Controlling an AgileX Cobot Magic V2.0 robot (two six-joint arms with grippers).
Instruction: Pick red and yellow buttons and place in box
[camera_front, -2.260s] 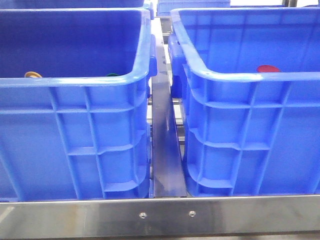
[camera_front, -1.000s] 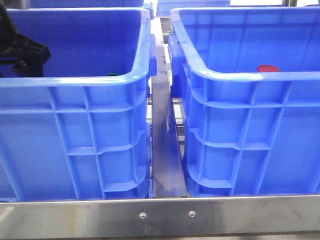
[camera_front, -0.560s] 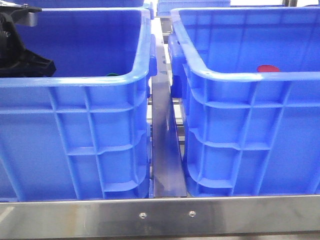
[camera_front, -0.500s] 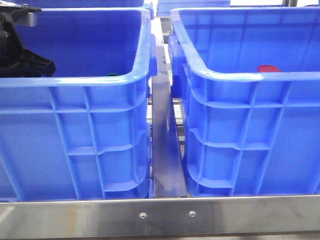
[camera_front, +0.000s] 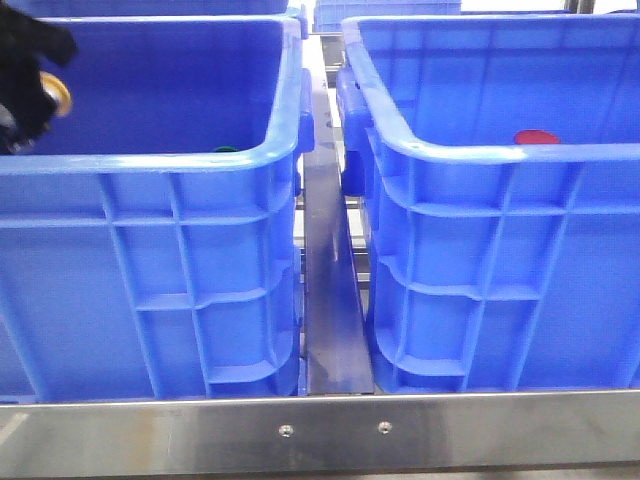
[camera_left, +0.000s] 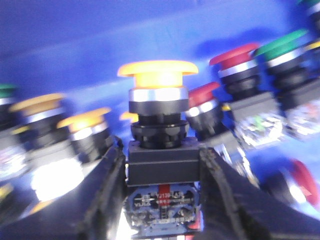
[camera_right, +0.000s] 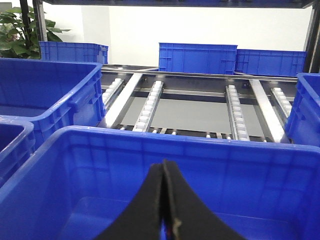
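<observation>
left gripper (camera_left: 162, 175) clamps a yellow button (camera_left: 157, 75) above the left blue crate (camera_front: 150, 160); right gripper (camera_right: 166, 210) closed, empty, over the right crate (camera_right: 150, 145).

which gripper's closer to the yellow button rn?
Left. The left gripper is shut on the yellow button, lifted in the left crate. The right gripper hangs shut and empty over another crate.

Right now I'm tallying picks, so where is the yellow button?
The yellow button is clamped between the left gripper fingers, raised at the far left of the left crate in the front view.
</observation>
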